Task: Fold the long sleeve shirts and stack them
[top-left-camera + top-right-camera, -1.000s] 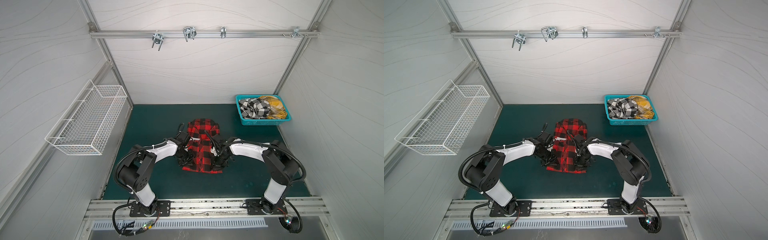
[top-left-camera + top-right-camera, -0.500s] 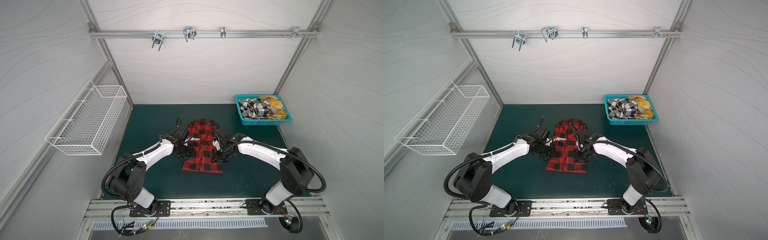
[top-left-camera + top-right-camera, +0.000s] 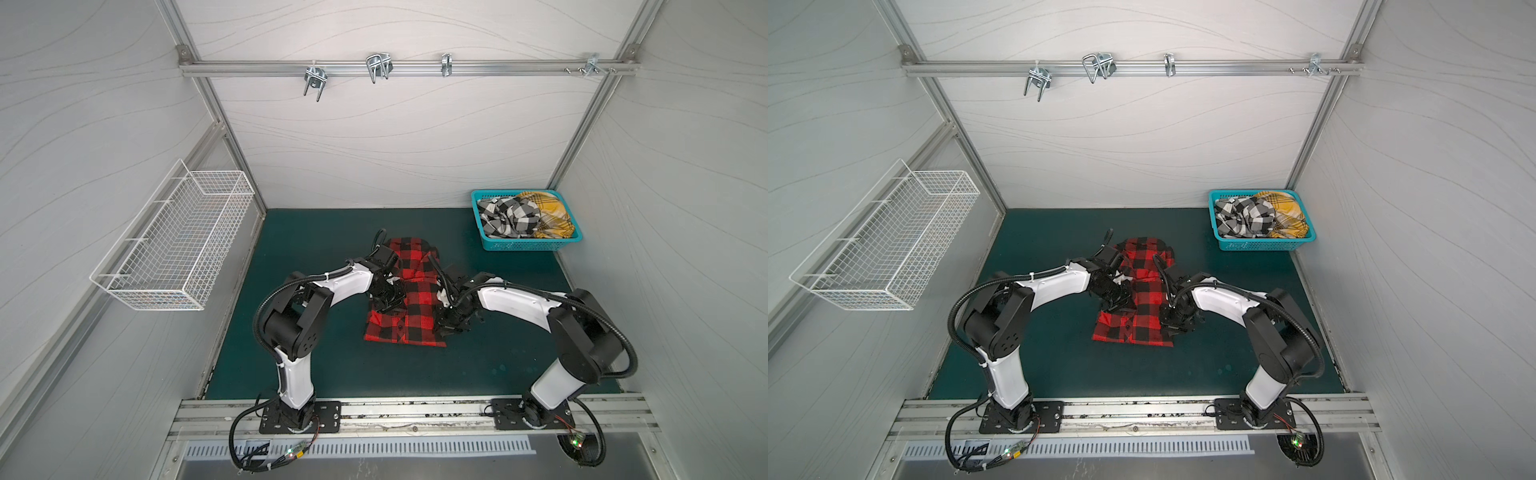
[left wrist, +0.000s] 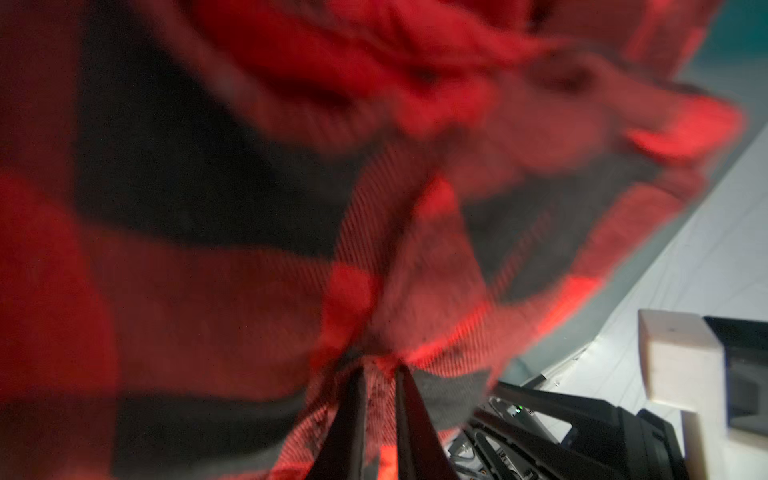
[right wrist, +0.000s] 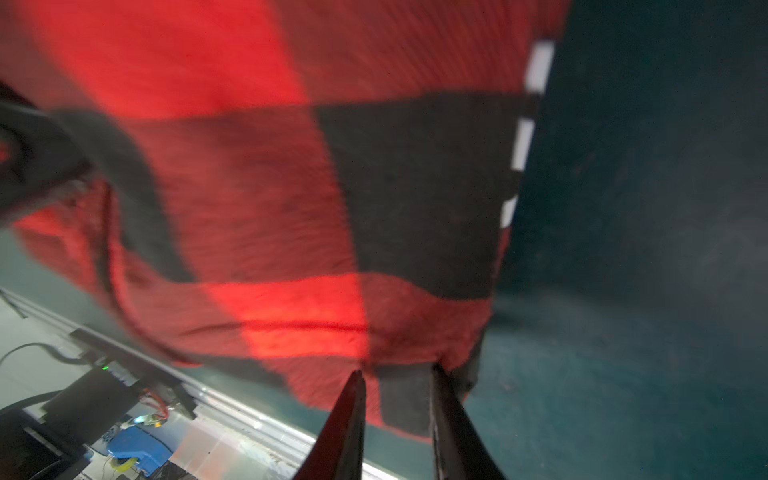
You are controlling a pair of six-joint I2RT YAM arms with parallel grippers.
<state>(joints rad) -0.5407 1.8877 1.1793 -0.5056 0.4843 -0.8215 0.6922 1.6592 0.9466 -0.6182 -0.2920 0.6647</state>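
At the centre of the desk (image 3: 332,365), we clamp the red plaid shirt (image 3: 415,309) by both sides, left gripper (image 4: 380,370) at nine o'clock, right gripper (image 5: 397,372) at three, likely to fold it evenly.

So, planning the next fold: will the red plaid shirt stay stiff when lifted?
Probably floppy: the red plaid shirt wrinkles where the left gripper pinches it. Likely sags between grips: cloth drapes from the right gripper.

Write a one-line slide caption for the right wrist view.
Right gripper closed on an edge of the soft red-and-black buffalo plaid shirt, dark green tabletop alongside.
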